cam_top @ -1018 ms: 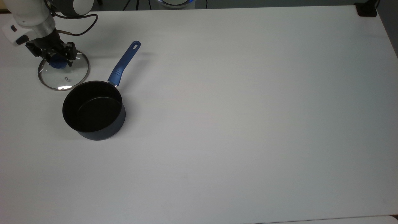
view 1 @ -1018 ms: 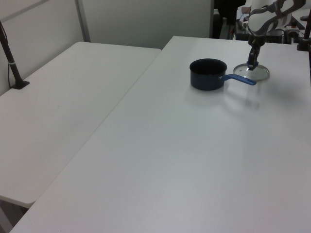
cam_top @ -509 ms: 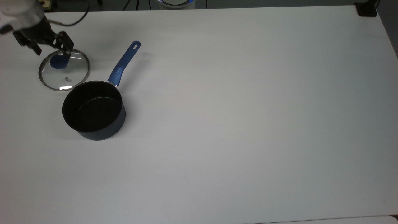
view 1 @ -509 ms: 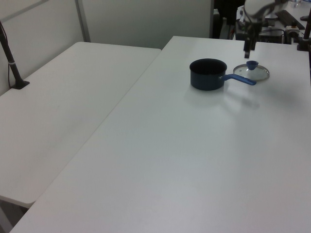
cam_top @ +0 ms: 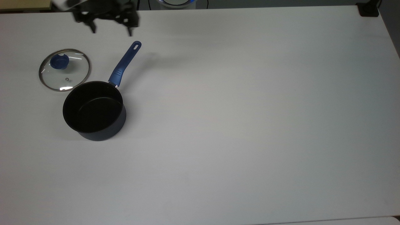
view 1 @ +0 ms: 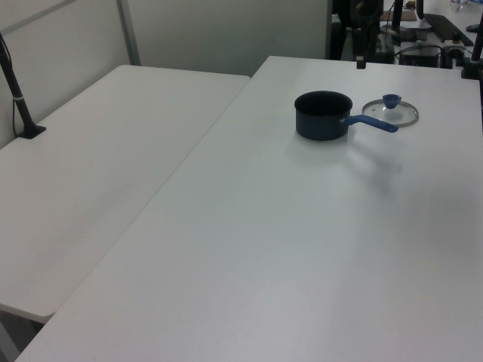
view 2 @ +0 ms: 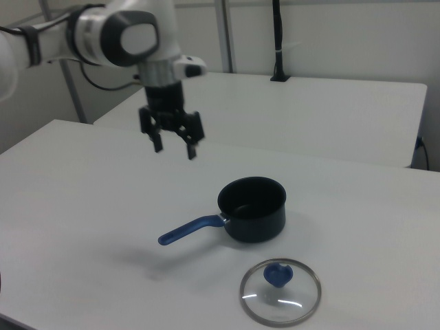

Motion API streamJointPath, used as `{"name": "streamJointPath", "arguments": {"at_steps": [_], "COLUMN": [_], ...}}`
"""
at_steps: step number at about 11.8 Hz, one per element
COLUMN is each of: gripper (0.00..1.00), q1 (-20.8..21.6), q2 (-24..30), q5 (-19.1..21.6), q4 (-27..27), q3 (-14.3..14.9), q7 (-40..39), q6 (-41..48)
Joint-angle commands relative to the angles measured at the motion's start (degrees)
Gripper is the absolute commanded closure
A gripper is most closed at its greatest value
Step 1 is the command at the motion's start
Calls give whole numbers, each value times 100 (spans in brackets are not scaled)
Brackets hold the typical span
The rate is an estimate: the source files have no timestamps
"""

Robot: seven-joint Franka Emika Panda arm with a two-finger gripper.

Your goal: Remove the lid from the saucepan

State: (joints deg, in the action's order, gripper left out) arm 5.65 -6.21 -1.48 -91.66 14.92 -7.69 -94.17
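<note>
- Already off: the lid [cam_top: 64, 70] lies flat on the white table [cam_top: 250, 109], knob up, just beside the saucepan [cam_top: 93, 111] and apart from the gripper [cam_top: 111, 30].
- Gripper hangs high above the table, empty, its two fingers spread wide with nothing between them. In the right view it [view 2: 173, 148] sits up and to the right view's left of the pan [view 2: 253, 208].
- Key relation: in the top view the lid lies down and to the top view's left of the fingers, well apart; the pan's handle tip [cam_top: 136, 46] is the nearest part of anything to them.
- Saucepan handle's long axis runs from the pan wall up toward the top view's right; slot at its far end. In the left view the handle [view 1: 372, 123] points toward the lid [view 1: 390, 111].
- Lid: clear glass disc, thin metal rim, stubby blue knob [cam_top: 59, 61], small steam hole [cam_top: 66, 79] between knob and rim. Glass throws small bright glints; likely slick.
- Saucepan: dark navy wall, matte black inside, round, nothing in it, standing upright.
- Table: plain, smooth, white.
- Judgement: task looks done; any coming move would be only a retreat, with no grasp needed.
</note>
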Motion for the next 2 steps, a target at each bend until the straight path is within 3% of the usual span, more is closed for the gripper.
{"name": "streamJointPath", "arguments": {"at_steps": [1,2], "gripper": [0,0], "q1": [261,261], "q2": [304,313], "q5": [-46,-28], "q4": [-10,-1], "q3": [-32,-59], "q7": [268,268], "q6": [145,110]}}
